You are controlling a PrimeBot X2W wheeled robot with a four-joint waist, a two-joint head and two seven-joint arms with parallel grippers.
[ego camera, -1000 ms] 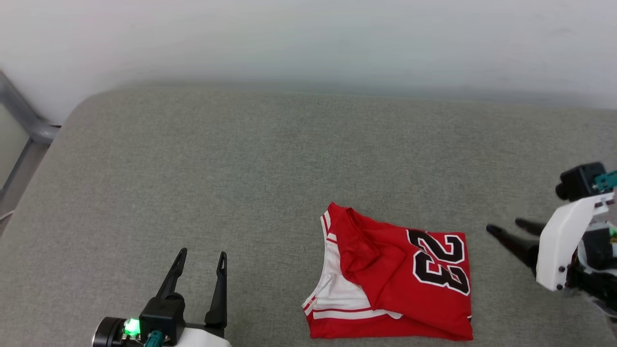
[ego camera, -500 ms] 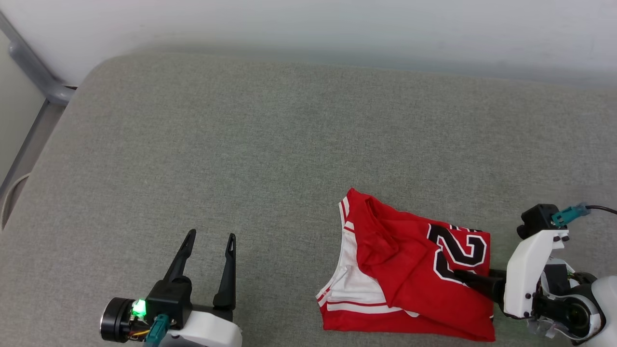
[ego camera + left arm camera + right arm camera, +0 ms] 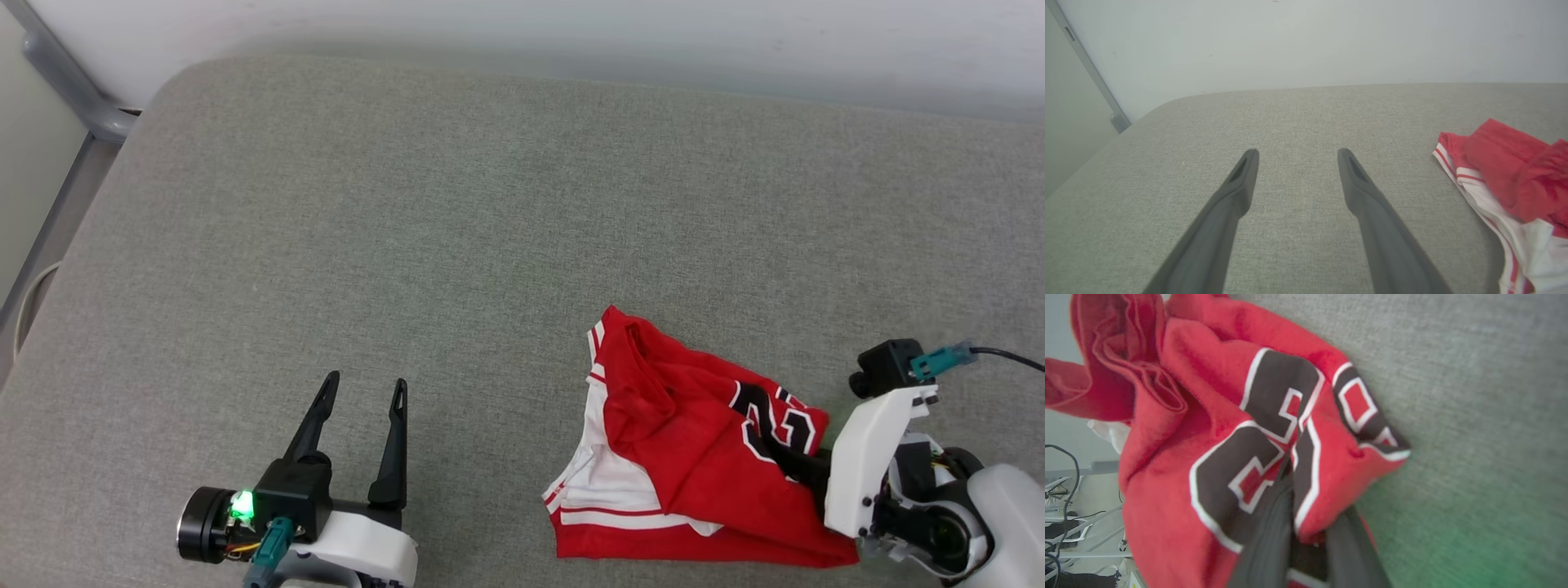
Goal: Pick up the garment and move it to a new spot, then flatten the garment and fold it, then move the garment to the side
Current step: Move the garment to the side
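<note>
The garment (image 3: 678, 441) lies crumpled at the near right of the grey padded surface (image 3: 457, 245); the right pincer (image 3: 1310, 526) pinches a bunched fold by its black numerals; the left pincer (image 3: 365, 381) hovers wide, well apart from it.

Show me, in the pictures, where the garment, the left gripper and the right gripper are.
garment (image 3: 678, 457): head view, on its red body.
left gripper (image 3: 365, 380): head view, midway between its open fingertips.
right gripper (image 3: 1310, 510): right wrist view, between its fingers, at the pinched cloth.
</note>
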